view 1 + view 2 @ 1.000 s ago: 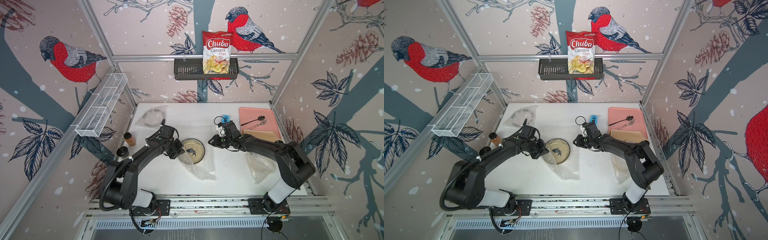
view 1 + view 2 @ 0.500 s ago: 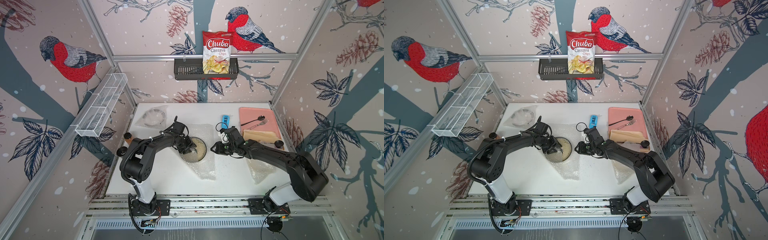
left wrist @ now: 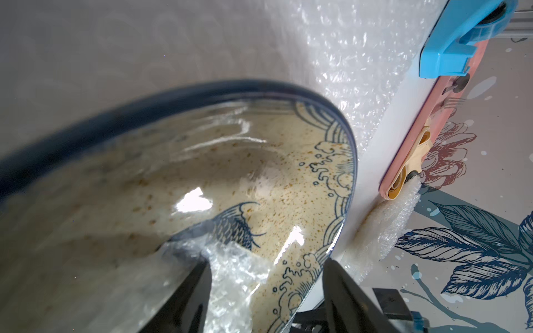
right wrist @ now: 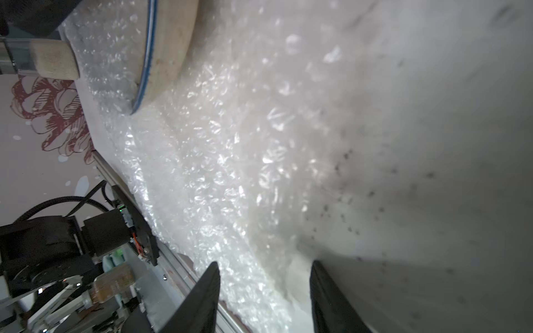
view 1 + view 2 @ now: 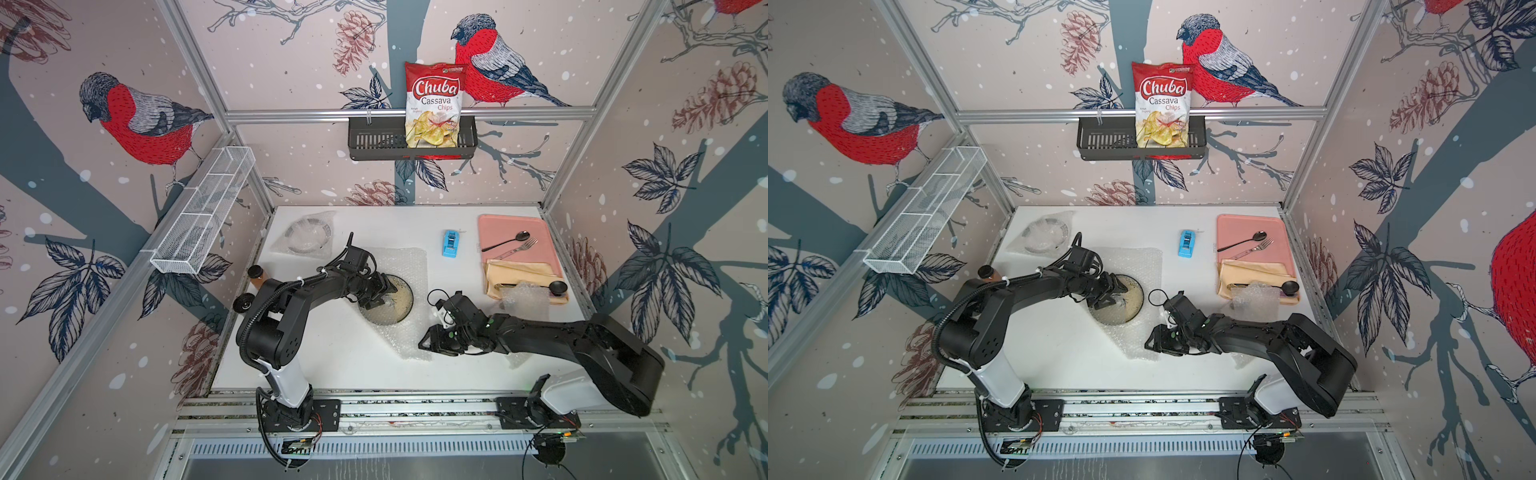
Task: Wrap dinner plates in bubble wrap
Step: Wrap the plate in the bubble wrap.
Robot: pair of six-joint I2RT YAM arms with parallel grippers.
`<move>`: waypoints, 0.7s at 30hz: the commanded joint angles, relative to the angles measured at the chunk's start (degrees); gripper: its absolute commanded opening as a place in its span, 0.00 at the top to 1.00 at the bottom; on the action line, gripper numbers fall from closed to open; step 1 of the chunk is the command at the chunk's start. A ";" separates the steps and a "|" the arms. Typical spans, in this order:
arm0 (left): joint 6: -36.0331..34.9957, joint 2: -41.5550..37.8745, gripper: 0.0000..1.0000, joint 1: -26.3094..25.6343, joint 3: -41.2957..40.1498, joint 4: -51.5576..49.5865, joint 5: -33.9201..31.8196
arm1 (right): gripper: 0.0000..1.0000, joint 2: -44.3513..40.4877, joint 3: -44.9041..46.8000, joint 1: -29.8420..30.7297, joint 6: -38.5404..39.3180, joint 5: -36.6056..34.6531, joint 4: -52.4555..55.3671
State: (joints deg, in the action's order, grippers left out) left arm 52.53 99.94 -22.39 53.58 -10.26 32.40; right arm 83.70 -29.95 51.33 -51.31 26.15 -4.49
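Fish plate (image 5: 399, 305) on bubble wrap (image 5: 409, 266). Left tool (image 5: 376, 300) over plate, jaws wide, scrunched wrap between. Right tool (image 5: 424, 345) at wrap's near corner, jaws apart. Blue tape holder (image 5: 450, 243) further back.

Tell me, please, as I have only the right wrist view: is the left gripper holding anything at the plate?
Observer: No. The left gripper stands open over the fish plate; a flap of bubble wrap lies on the plate's edge between its fingers.
Operator: Thank you. Is any other plate wrapped?
Observer: Yes, one plate lies covered in bubble wrap at the far left corner of the table.
Operator: Is there spare wrap?
Observer: A crumpled piece lies at the near end of the pink tray.
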 commanded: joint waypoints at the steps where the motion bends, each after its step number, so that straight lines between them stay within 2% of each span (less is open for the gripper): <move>1: -0.85 0.07 0.35 -0.15 -1.70 -4.38 -4.77 | 0.62 1.50 0.32 1.52 -4.87 1.63 -7.62; 5: -0.98 -0.37 0.35 -0.04 -2.76 -4.00 -5.05 | 0.89 0.27 -0.46 1.58 -4.98 1.25 -8.08; 7: -0.87 -0.38 0.35 -0.11 -3.41 -3.44 -5.10 | 0.95 -0.58 -2.07 1.57 -4.02 1.62 -7.40; 14: 0.19 -0.40 0.35 0.22 -4.00 -2.18 -5.04 | 1.00 4.08 -11.79 -1.39 -0.37 7.44 -8.56; 21: 1.43 -2.16 0.26 2.04 -6.14 2.35 -1.46 | 1.00 12.78 -17.69 -6.21 -4.13 13.19 -18.53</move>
State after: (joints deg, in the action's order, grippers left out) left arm 53.28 97.58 -21.02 48.40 -2.35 34.94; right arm 94.61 -46.54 45.87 -54.02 35.57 -16.23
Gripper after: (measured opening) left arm 0.732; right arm 0.047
